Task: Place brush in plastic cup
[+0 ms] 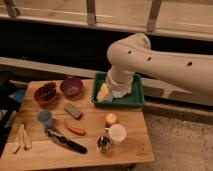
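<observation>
My claw [104,94] hangs over the left end of the green tray [134,102], on the far side of the table [134,150]. I cannot tell how open it is or if it holds anything. The brush [65,141] lies flat at the near left, just in front of the blue cup [45,117].
</observation>
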{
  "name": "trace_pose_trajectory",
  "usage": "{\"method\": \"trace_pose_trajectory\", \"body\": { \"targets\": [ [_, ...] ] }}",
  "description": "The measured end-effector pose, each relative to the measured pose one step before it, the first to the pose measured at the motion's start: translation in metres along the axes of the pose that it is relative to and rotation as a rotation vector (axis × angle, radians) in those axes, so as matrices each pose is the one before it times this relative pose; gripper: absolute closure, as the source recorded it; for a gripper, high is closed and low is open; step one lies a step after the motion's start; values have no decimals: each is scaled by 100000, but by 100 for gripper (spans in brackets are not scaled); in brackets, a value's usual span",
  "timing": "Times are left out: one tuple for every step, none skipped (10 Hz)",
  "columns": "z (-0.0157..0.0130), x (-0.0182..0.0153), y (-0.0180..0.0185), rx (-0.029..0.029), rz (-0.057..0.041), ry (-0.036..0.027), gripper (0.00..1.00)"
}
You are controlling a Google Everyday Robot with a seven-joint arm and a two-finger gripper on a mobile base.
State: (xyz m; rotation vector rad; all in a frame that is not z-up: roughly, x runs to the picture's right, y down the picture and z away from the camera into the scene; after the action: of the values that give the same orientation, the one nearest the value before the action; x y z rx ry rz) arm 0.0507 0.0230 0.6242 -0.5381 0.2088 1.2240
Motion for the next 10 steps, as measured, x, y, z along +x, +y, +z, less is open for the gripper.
{"method": "trace_pose_trajectory", "body": {
  "targets": [
    [12,4,2,-13,-6,1,20],
    [84,18,28,-354,-245,-124,20],
    [387,-73,253,-1712,-1344,-251,20],
    [833,-422,744,-2204,-2216,-180,20],
    [737,-566,912,-1500,-1998,53,20],
    [1228,-1242,1837,-2486,-3427,215,20],
    [1226,-1442,1763,-1836,-3545,260,20],
    [1010,-1232,1571,-1836,-2825,302,20],
    [1205,-1381,1794,-1942,-3476,561,20],
    [1398,-1432,2016,-2117,-4305,817,20]
  ]
}}
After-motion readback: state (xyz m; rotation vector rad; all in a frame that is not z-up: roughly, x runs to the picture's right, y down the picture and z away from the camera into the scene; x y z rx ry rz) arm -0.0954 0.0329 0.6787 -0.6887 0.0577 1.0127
